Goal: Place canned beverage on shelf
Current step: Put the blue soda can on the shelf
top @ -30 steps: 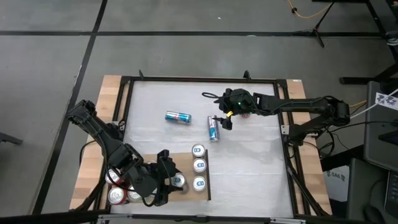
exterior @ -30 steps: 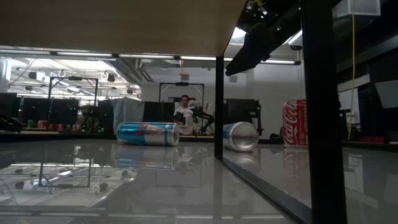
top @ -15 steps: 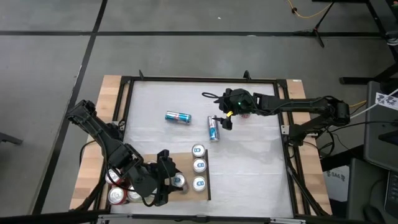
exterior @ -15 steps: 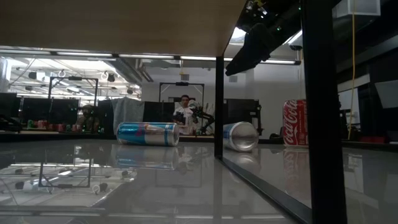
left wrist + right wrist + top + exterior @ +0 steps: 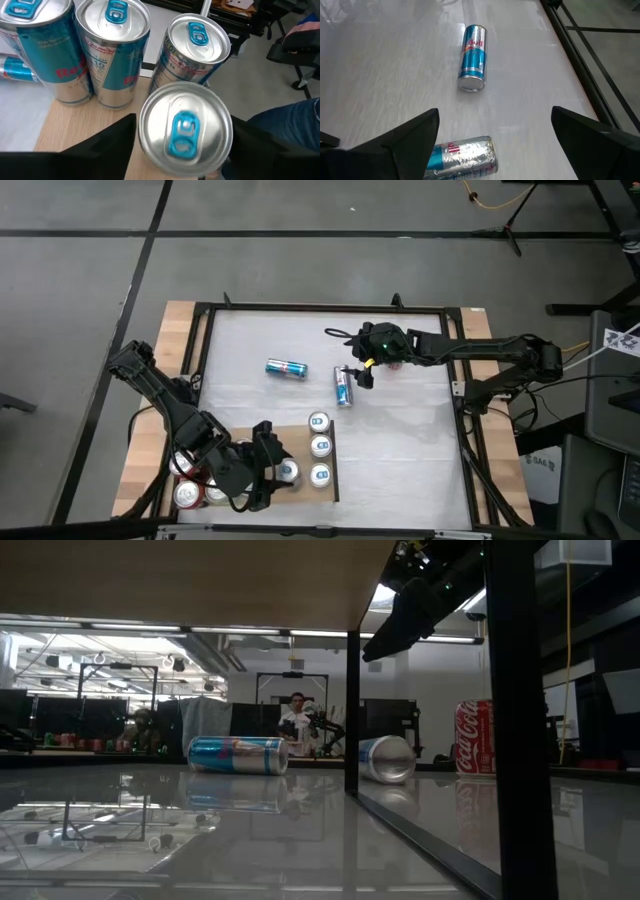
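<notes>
1. White bench top, framed in black, carries everything I work with; nearest to me, on its left part, lies the shelf (image 5: 296,438), a light wood panel with a dark strip along its right edge.
2. Three upright cans (image 5: 321,445) stand in a row on the shelf beside that strip, so I judge this part of the task as done.
3. A fourth can (image 5: 185,135) stands upright on the wood just beside that row, and the left tool (image 5: 280,475) is around it, seen from above in the left wrist view.
4. Whether the left tool grips this can or stands free of it, I cannot tell. The can seems to rest on the shelf, so I believe this placing is at its very end.
5. Farther out, near the middle of the bench, one lying can (image 5: 343,387) waits on its side off the shelf.
6. The right tool (image 5: 360,375) hovers well above it, wide open and holding nothing; I judge this can is the next to be picked up.
7. A second lying can (image 5: 286,368) is a little farther and to the left, apart from the first.
8. Farthest, in the low view, a red can (image 5: 475,737) stands upright on the bench.
9. So at least two cans, maybe three, are left to bring to the shelf.
</notes>
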Controlling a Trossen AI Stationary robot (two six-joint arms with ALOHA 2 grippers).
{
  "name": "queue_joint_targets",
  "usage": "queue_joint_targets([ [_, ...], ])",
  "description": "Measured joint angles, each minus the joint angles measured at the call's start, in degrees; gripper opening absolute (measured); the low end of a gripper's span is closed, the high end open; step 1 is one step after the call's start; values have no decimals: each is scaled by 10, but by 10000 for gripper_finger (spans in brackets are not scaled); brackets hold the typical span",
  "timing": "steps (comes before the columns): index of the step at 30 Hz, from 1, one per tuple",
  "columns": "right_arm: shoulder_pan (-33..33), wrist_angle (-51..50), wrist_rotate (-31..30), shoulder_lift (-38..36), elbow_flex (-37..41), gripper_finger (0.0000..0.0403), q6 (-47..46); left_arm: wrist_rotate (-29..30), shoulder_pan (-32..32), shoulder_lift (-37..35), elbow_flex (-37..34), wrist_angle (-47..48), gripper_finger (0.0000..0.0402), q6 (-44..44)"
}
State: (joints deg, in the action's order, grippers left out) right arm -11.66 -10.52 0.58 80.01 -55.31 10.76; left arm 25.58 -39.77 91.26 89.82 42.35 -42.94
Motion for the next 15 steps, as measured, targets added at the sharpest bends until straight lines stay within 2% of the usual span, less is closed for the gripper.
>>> queue_joint_targets([
  [4, 0, 0, 0, 0, 0, 376, 0, 0, 0, 0, 0, 0, 290, 0],
  [15, 0, 0, 0, 0, 0, 376, 0, -37, 0, 0, 0, -27, 292, -4],
])
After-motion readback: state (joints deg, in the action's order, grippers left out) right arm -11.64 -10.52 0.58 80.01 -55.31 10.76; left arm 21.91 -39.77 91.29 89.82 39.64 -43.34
